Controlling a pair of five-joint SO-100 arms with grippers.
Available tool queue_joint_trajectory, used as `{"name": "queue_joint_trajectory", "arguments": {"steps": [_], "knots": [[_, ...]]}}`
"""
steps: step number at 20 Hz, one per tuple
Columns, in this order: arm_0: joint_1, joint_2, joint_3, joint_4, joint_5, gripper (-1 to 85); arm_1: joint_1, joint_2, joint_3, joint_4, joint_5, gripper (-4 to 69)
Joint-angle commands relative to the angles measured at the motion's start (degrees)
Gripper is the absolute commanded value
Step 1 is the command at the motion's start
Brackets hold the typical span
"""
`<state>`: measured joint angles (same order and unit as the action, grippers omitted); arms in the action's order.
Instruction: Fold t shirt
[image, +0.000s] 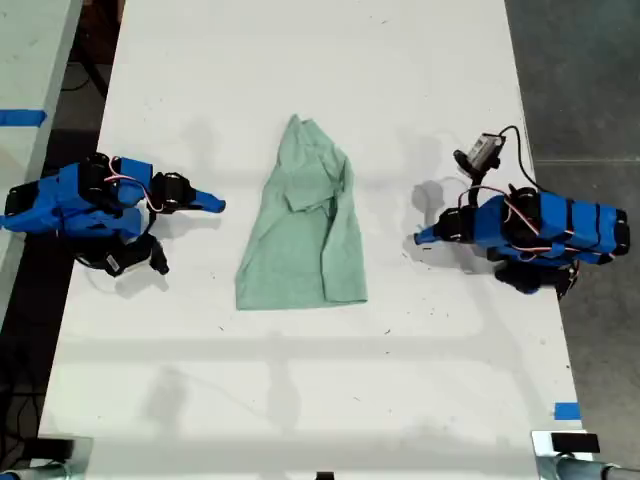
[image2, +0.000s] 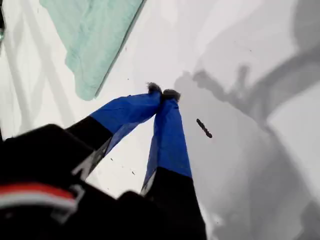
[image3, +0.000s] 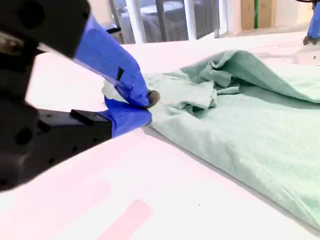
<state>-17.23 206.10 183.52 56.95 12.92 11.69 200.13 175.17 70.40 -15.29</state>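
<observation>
One t shirt (image: 300, 235); one table (image: 400, 80); two arms; two blue tape marks.

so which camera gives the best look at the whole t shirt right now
The exterior view: it shows the whole t shirt from above, pointed top to straight hem, lying between both arms on the white table. The first wrist view catches only a corner. The second wrist view shows its rumpled folds from low down, cut off at the frame edge.
</observation>
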Motion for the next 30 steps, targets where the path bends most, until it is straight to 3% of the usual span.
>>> {"name": "queue_joint_trajectory", "arguments": {"steps": [1,30], "knots": [[0.4,0.5,-0.2,0.2,0.0,-0.1,0.6,0.9,3.3,0.3,0.5,0.7],[0.9,0.5,-0.4,0.3,0.0,-0.1,0.0,0.9,3.3,0.4,0.9,0.7]]}}
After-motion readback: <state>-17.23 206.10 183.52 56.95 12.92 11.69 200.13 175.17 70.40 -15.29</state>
